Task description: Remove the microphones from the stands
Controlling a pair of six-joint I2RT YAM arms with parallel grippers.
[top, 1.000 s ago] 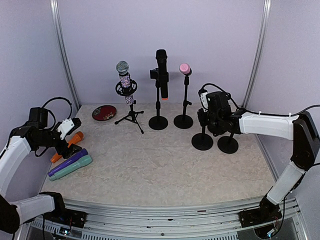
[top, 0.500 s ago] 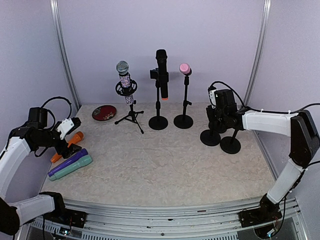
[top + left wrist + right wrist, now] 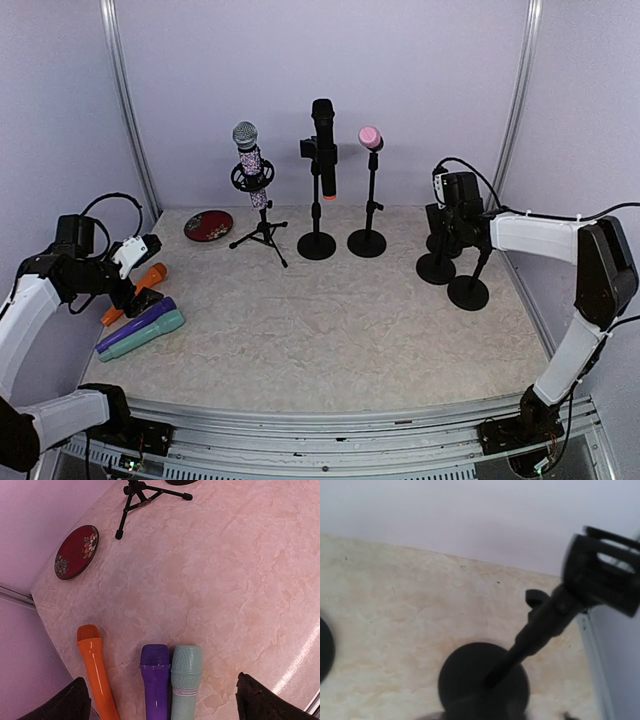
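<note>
Three microphones stand in stands at the back: a patterned one with a grey head (image 3: 250, 165) on a tripod, a black one (image 3: 323, 150) and a pink-headed one (image 3: 370, 137). My right gripper (image 3: 450, 232) is at the far right, partly open at the pole of an empty black stand (image 3: 436, 268). A second empty stand (image 3: 468, 292) is beside it and fills the right wrist view (image 3: 535, 625). My left gripper (image 3: 135, 275) is open and empty at the left, over loose microphones; its wide-spread fingers (image 3: 65, 702) frame them.
An orange (image 3: 95, 675), a purple (image 3: 155, 680) and a teal microphone (image 3: 186, 680) lie side by side at the left. A red plate (image 3: 208, 225) sits at the back left near the tripod legs (image 3: 145, 492). The right rail (image 3: 525, 290) is close to the empty stands.
My right gripper has moved right and back toward the wall, and the empty stand went with it. The second empty stand shifted slightly right. The left arm has not moved.
</note>
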